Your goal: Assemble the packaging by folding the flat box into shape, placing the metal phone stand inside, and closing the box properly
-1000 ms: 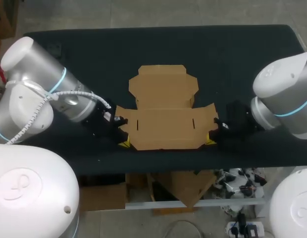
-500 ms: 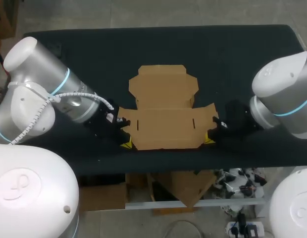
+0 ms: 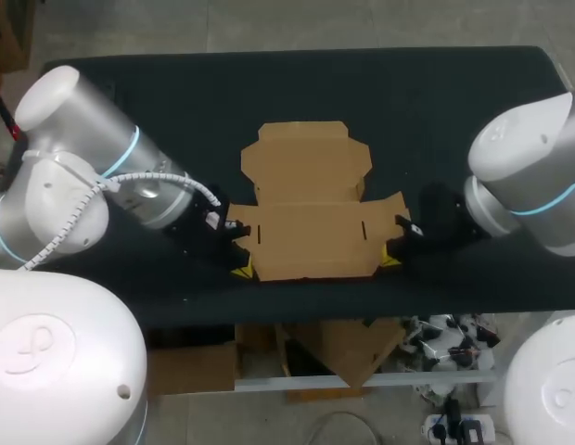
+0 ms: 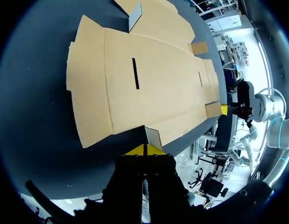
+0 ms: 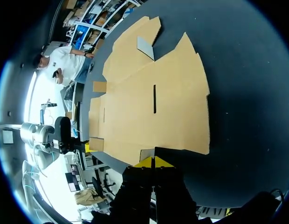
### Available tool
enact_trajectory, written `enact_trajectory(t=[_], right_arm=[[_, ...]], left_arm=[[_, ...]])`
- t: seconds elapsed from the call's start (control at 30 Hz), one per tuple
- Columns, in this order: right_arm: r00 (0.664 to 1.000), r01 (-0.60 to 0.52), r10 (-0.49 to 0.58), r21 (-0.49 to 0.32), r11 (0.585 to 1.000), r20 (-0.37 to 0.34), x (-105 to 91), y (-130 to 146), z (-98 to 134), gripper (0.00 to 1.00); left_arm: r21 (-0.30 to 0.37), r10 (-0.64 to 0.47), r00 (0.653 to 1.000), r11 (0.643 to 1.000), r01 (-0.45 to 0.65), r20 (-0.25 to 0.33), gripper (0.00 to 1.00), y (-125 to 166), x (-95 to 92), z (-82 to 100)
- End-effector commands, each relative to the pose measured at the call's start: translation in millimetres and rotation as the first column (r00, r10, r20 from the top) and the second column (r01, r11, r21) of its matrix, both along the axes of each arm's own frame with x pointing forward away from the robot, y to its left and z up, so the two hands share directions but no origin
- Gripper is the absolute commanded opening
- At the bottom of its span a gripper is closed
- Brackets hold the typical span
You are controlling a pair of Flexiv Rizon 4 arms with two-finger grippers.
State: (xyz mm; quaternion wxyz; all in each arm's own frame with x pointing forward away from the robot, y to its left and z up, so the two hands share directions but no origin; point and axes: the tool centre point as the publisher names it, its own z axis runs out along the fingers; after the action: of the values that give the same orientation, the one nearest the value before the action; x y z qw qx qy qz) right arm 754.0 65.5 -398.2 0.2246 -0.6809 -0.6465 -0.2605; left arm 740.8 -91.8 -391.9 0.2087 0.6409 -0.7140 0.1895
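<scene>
Black table [image 3: 176,102] under flat box [image 3: 311,222]

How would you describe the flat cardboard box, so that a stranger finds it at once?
On the black table, look to the middle. There lies the flat brown cardboard box, unfolded, with two narrow slots in its near panel. It is the only brown sheet on that table; the left claw and right claw, yellow-tipped, sit at its near corners.

Left gripper [image 3: 239,270] half hidden at the near corner of the box [image 3: 311,239], right gripper [image 3: 390,260] likewise buried, hold on the cardboard impossible to call, far flap [image 4: 158,18] cut off in the left wrist view.
</scene>
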Motion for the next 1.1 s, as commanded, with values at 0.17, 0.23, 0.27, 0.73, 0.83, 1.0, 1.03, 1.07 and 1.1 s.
enact_trajectory(t=[0.17, 0.23, 0.27, 0.73, 0.83, 1.0, 1.03, 1.07, 1.1], right_arm=[[1.000, -0.015, 0.015, -0.015, 1.000, -0.003, 3.5, 6, 1, 0.00], [1.000, -0.021, 0.020, -0.018, 1.000, -0.004, 3.9, 8, 1, 0.00], [1.000, -0.023, 0.023, -0.019, 1.000, -0.005, 4.1, 8, 0, 0.00], [0.999, -0.047, 0.046, -0.032, 0.998, -0.015, 5.4, 13, -2, 0.00], [0.999, -0.053, 0.052, -0.034, 0.998, -0.014, 5.7, 14, -1, 0.00], [0.998, -0.064, 0.063, -0.036, 0.997, -0.013, 5.9, 17, -2, 0.00], [0.998, -0.067, 0.066, -0.038, 0.997, -0.014, 5.9, 17, -2, 0.00], [0.998, -0.069, 0.068, -0.039, 0.997, -0.014, 5.8, 18, -2, 0.00], [0.997, -0.071, 0.070, -0.040, 0.997, -0.014, 5.7, 18, -2, 0.00]], left_arm=[[0.015, -0.006, 1.000, 1.000, 0.006, -0.003, 0.00, -7, 2.6, -0.4], [0.016, -0.007, 1.000, 1.000, 0.008, -0.003, 0.00, -8, 3.4, -0.7], [0.015, -0.009, 1.000, 1.000, 0.009, -0.003, 0.00, -9, 3.6, -0.8], [0.013, -0.033, 0.999, 0.999, 0.033, 0.001, 0.00, -17, 2.9, -1.8], [0.012, -0.038, 0.999, 0.999, 0.038, 0.002, 0.00, -17, 1.9, -2.3], [0.009, -0.043, 0.999, 0.999, 0.042, 0.003, 0.00, -18, 0.6, -3.1], [0.009, -0.043, 0.999, 0.999, 0.043, 0.003, 0.00, -19, 0.4, -3.1], [0.008, -0.044, 0.999, 0.999, 0.044, 0.004, 0.00, -19, 0.1, -3.3], [0.007, -0.045, 0.999, 0.999, 0.044, 0.004, 0.00, -19, -0.3, -3.5]])
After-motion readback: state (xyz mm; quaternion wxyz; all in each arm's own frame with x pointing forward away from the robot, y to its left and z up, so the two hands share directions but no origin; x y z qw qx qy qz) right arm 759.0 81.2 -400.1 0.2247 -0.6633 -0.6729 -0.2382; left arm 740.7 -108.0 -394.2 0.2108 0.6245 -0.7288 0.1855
